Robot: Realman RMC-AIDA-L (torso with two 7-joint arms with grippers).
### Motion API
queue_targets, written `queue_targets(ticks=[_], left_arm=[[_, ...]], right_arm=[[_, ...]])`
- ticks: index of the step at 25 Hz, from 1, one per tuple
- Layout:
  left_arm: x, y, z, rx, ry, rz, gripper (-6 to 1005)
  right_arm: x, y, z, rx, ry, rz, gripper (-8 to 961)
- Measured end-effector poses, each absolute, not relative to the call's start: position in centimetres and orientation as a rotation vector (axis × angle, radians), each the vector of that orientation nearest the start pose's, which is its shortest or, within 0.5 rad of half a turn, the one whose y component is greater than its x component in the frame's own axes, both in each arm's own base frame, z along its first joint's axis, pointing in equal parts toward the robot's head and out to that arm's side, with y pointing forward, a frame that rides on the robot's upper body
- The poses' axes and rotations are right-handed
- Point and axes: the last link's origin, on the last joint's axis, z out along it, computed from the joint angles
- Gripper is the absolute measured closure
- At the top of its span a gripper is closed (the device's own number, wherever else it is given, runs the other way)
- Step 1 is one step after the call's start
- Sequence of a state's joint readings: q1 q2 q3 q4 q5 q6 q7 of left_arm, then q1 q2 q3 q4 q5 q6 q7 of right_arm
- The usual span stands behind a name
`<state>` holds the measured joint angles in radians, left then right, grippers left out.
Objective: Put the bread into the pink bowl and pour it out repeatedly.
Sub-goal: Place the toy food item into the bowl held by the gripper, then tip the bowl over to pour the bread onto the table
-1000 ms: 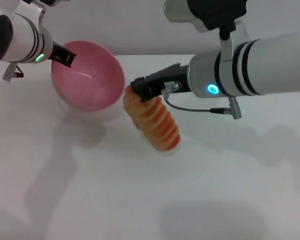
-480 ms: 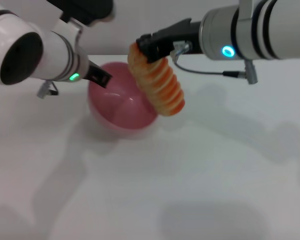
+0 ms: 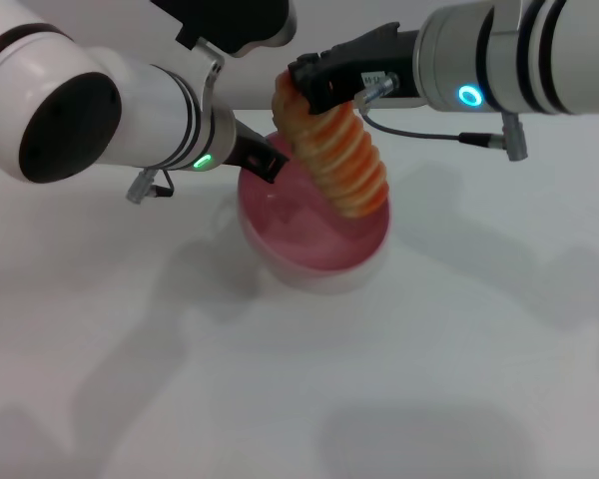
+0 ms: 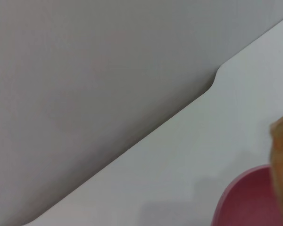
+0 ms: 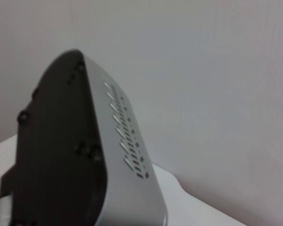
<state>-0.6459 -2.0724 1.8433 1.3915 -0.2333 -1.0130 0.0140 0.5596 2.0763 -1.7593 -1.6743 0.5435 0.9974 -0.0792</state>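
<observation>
- gripping the bread [image 3: 334, 160] by its upper end, the right gripper [image 3: 304, 88] is closed on the loaf and hangs it steeply tilted, lower end down, so it can go into the bowl end first.
- the bread sits above and partly within the mouth of the pink bowl [image 3: 314, 239]; its lower tip lies near the rim on the robot's right side. whether that tip touches the bowl's inside cannot be told.
- the left gripper [image 3: 263, 160] is clamped on the bowl's rim on the robot's left side. judged purpose: to keep the bowl steady and mouth-up under the loaf, and to have it already in hand for tipping out.
- the bowl is held up off the white table [image 3: 459, 379] by the left gripper.
- the left wrist view shows only an edge of the pink bowl [image 4: 247, 197] with a sliver of bread [image 4: 282, 160] beside it, which agrees with the loaf being at the bowl's mouth.
- judged stage: bread not yet released; letting go is the remaining part of the placing step.
</observation>
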Motion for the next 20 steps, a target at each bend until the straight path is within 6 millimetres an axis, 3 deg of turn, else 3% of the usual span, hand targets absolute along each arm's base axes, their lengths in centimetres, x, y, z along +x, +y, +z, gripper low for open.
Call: queue_targets(ticks=[10, 16, 20], left_arm=[[-10.6, 38.8, -5.1, -2.273, -0.631, 0.177, 957], [-10.7, 38.8, -5.2, -2.27, -0.64, 0.171, 956], [-10.7, 38.9, -5.1, -2.268, -0.641, 0.167, 956]], right_arm=[[6.6, 36.3, -2.3, -2.367, 0.701, 0.283, 911], [7.4, 35.9, -2.0, -2.344, 0.688, 0.314, 700], [8.1, 35.8, -0.4, -2.254, 0.546, 0.406, 506]])
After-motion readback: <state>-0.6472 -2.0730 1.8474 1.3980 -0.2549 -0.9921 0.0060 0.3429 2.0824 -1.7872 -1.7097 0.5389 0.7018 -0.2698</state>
